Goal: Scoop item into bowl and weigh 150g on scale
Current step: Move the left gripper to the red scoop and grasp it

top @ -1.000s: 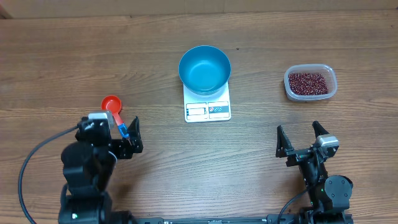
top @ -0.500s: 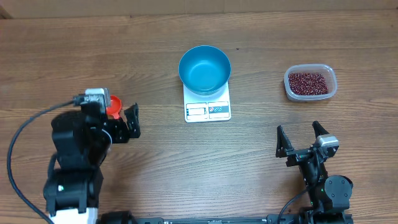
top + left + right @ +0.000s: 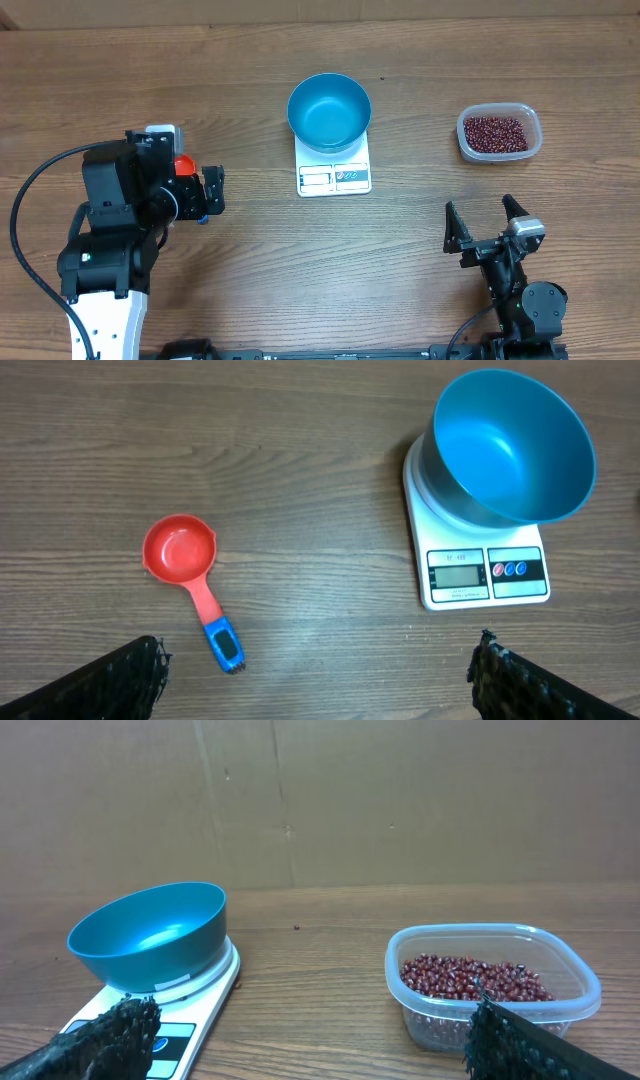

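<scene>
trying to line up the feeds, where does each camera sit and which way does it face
Overhead: fixed above the table, looking straight down on bowl, scale and tub; left arm and right arm show.
Left wrist: on the left arm, looking down at scoop, bowl and scale; open left tool at the bottom corners.
Right wrist: low on the right arm, facing level at beans and bowl, cardboard wall behind; open right tool at the bottom corners.
Shared: all three show the bowl on the scale.

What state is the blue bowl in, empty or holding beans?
Empty. The bowl, sitting on the scale, shows a bare blue inside from above; the beans lie in the clear tub.
</scene>
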`<state>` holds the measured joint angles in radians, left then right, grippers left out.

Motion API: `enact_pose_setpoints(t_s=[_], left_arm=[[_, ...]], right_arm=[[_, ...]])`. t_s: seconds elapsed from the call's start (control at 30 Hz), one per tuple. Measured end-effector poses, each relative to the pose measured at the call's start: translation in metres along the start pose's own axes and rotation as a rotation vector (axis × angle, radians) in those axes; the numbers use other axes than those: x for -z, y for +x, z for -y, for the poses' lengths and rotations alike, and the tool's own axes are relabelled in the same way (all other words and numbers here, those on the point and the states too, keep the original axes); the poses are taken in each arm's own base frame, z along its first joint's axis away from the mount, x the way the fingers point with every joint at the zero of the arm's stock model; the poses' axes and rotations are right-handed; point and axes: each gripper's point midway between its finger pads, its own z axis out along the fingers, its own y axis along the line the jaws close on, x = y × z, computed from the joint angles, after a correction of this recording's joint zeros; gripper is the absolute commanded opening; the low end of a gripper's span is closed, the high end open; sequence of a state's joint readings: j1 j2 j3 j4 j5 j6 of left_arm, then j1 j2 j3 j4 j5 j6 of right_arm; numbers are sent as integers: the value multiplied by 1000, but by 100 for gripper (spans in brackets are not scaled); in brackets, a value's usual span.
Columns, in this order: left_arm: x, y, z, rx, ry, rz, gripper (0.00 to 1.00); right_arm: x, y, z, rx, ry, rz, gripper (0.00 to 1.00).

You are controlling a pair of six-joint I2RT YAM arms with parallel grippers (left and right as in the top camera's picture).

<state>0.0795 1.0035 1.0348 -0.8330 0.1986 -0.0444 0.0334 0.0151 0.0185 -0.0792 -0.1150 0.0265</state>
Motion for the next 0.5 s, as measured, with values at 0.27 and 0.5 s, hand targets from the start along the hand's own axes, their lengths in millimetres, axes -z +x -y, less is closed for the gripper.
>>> enact_pose_setpoints(t_s=[0.27, 0.5], left_arm=[[-1, 2, 0, 2, 0, -10, 100], [-1, 7, 0, 8, -1, -31, 100]], right_arm=[[0, 0, 0, 0, 0, 0, 100], [0, 0, 0, 0, 0, 0, 100]])
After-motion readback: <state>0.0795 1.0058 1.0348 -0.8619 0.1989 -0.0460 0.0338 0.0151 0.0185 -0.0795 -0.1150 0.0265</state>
